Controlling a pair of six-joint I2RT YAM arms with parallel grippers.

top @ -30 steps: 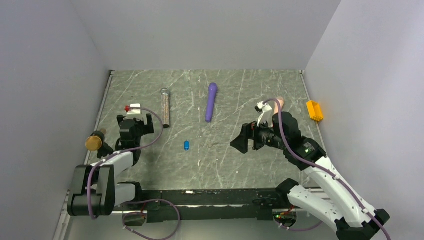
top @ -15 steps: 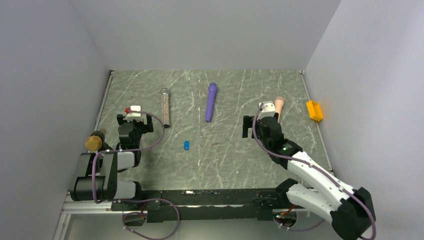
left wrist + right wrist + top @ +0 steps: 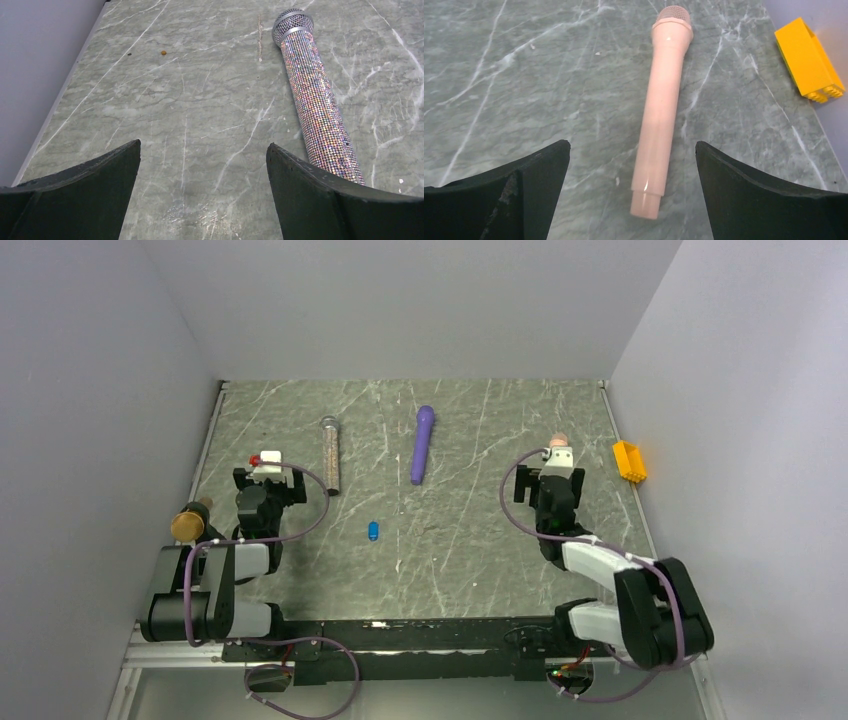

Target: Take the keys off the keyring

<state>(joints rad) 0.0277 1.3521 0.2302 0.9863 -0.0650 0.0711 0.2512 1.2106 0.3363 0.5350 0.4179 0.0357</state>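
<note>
While both arms [image 3: 243, 558] [image 3: 590, 558] crouch low | left gripper [image 3: 202, 145] wide, empty, beside glitter microphone [image 3: 315, 100] | right gripper [image 3: 632, 144] wide, empty, facing peach microphone [image 3: 659, 110]

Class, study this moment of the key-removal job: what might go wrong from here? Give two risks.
1. The blue key tag lies mid-table, in neither wrist view, and its keys cannot be made out, so a grasp may miss them.
2. The open right hand points at the peach microphone, the open left hand sits beside the glitter microphone; either might knock those.
</note>
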